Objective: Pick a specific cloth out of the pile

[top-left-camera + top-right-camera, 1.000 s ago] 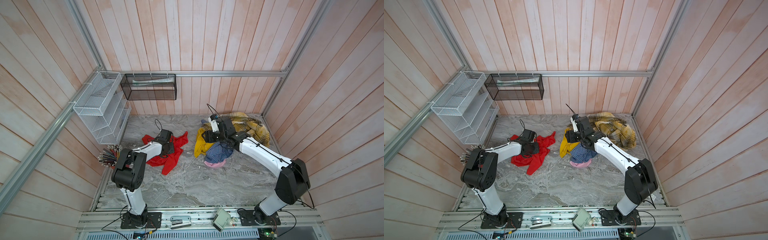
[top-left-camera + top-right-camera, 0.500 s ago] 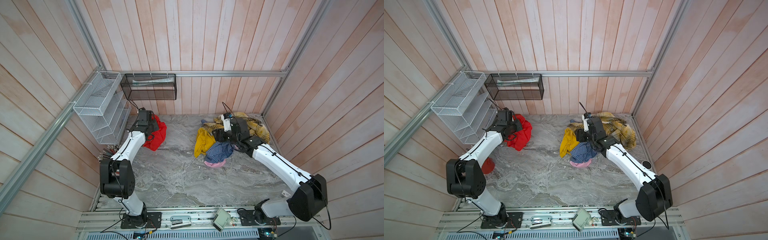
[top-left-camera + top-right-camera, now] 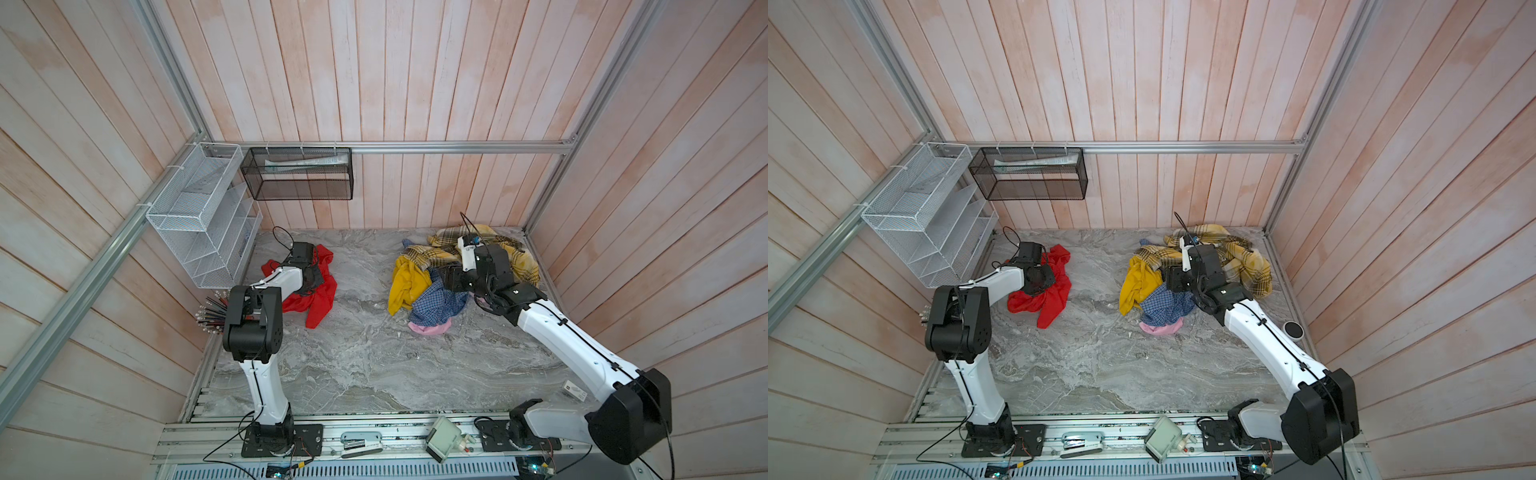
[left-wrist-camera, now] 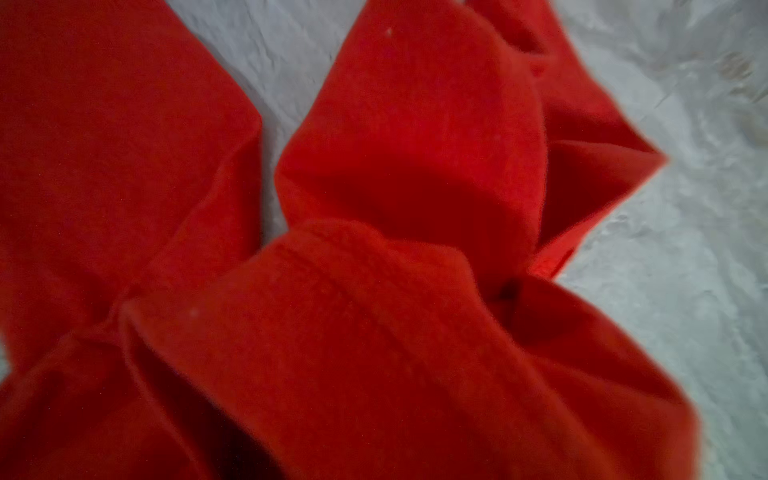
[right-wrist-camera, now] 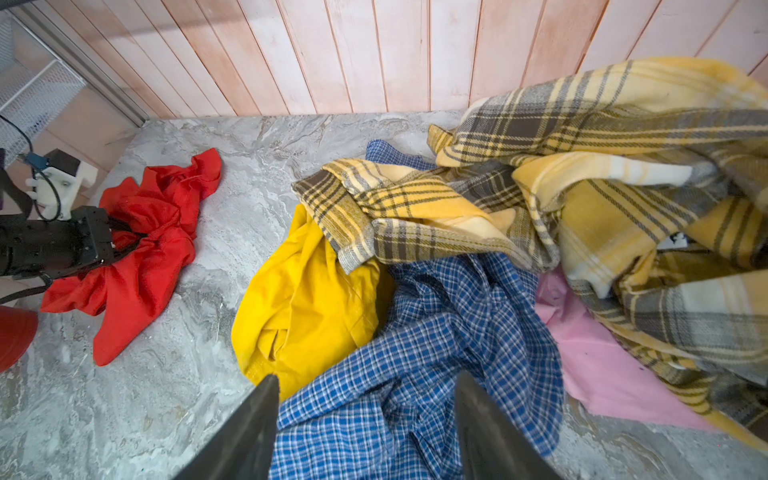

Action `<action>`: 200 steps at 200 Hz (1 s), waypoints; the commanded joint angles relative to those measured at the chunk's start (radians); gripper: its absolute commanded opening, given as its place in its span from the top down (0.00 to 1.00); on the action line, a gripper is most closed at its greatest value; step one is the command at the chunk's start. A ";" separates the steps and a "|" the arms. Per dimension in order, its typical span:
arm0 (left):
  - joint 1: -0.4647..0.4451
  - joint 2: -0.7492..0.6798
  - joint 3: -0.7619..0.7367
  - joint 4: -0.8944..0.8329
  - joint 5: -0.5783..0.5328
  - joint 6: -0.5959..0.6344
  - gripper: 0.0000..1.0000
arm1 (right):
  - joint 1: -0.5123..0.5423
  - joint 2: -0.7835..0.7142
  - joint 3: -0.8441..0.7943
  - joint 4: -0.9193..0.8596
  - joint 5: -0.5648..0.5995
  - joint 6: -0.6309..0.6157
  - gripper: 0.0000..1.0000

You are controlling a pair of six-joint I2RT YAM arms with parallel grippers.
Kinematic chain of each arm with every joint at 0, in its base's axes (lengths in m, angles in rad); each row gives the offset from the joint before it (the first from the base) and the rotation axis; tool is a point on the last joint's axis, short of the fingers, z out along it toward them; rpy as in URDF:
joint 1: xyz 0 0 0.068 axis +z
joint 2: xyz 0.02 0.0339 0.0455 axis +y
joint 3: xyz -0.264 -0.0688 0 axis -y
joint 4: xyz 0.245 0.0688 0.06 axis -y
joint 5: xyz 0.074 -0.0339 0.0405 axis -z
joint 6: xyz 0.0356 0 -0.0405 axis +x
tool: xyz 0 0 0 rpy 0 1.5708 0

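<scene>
The cloth point(image 3: 322, 297) point(image 3: 1054, 297), bright red, lies crumpled on the marble table at the left, apart from the pile point(image 3: 440, 253) point(image 3: 1246, 262). My left gripper point(image 3: 311, 277) point(image 3: 1040, 280) sits on it, and in the right wrist view the left gripper point(image 5: 133, 243) is shut on a gathered fold of the cloth point(image 5: 141, 274). Red fabric point(image 4: 374, 332) fills the left wrist view and hides the jaws. My right gripper point(image 5: 366, 376) is open well above the blue checked shirt point(image 5: 415, 332) at the pile's front, nothing between its fingers point(image 5: 257, 415).
The pile also holds a mustard-yellow cloth point(image 3: 405, 282), yellow-and-grey plaid point(image 5: 582, 208) and a pink piece point(image 3: 428, 329). A white wire rack point(image 3: 199, 216) and black mesh basket point(image 3: 297, 178) hang at back left. A pencil bundle point(image 3: 210, 316) stands beside the left arm.
The left arm carried the red cloth up toward the back left corner, then came down; the cloth now lies spread on the table's left. The right gripper shifted slightly over the pile.
</scene>
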 commanded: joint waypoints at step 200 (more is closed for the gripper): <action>-0.048 -0.507 -0.346 0.134 -0.037 0.126 0.00 | -0.402 -0.438 -0.654 0.672 0.099 -0.215 0.13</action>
